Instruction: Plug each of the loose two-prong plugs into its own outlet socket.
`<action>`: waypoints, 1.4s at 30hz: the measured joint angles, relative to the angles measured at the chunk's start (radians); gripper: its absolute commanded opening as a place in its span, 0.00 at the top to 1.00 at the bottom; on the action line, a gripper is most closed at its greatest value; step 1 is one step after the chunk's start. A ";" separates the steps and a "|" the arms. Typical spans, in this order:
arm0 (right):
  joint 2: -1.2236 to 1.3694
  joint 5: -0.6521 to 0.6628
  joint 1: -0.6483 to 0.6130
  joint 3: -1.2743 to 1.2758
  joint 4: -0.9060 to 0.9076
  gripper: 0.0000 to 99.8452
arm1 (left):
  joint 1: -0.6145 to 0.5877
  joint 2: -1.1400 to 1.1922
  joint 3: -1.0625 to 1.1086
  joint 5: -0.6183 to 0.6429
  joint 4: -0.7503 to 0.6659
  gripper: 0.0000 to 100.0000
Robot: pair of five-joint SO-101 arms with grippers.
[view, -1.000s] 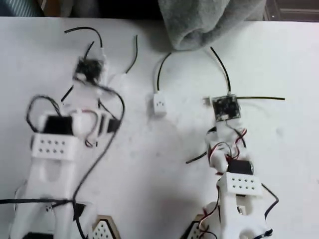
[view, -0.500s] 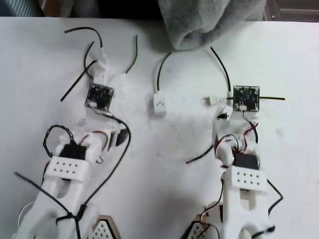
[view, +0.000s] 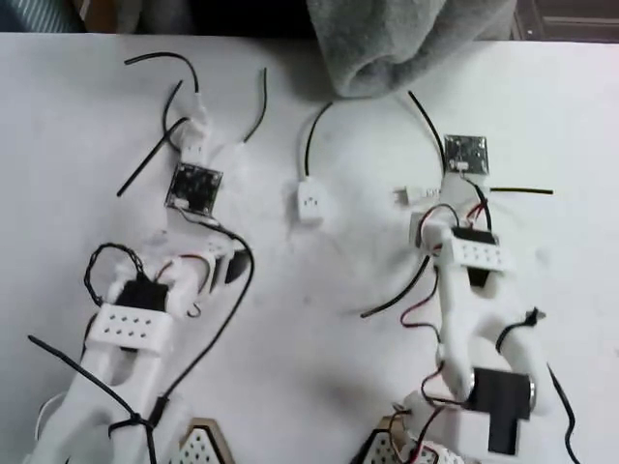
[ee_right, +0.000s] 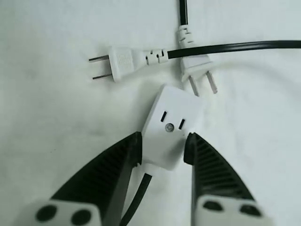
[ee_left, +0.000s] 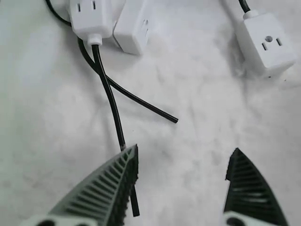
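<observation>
right gripper (ee_right: pixel 162 146): part open over the outlet socket (ee_right: pixel 173 120), plug (ee_right: pixel 197 70) just beside
left gripper (ee_left: pixel 182 162): wide open over black cord (ee_left: pixel 113 106)

A matt white table (view: pixel 290 319), faintly mottled, carries an outlet socket (ee_right: pixel 171 123) of smooth white plastic with a slight sheen. A plug (ee_right: pixel 123 62) and a second plug (ee_right: pixel 196 68) have moulded white plastic bodies and bare metal prongs. The cord (ee_right: pixel 235 47) wears smooth black sheathing. The right gripper (ee_right: pixel 164 137) has ribbed black plastic jaws, the left gripper (ee_left: pixel 184 150) one grey and one black. At 12 o'clock in the high view, soft grey cloth (view: pixel 406 43) looks napped.
</observation>
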 measured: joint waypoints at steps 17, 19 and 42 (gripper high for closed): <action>0.198 0.000 0.005 -0.252 0.210 0.84 | -0.002 0.000 0.006 -0.048 0.000 0.71; 0.245 0.000 0.008 -0.325 0.290 0.84 | -0.002 0.000 0.006 -0.048 0.000 0.71; 0.523 -0.035 0.052 -0.680 0.628 0.79 | 0.003 0.000 0.006 -0.048 0.000 0.71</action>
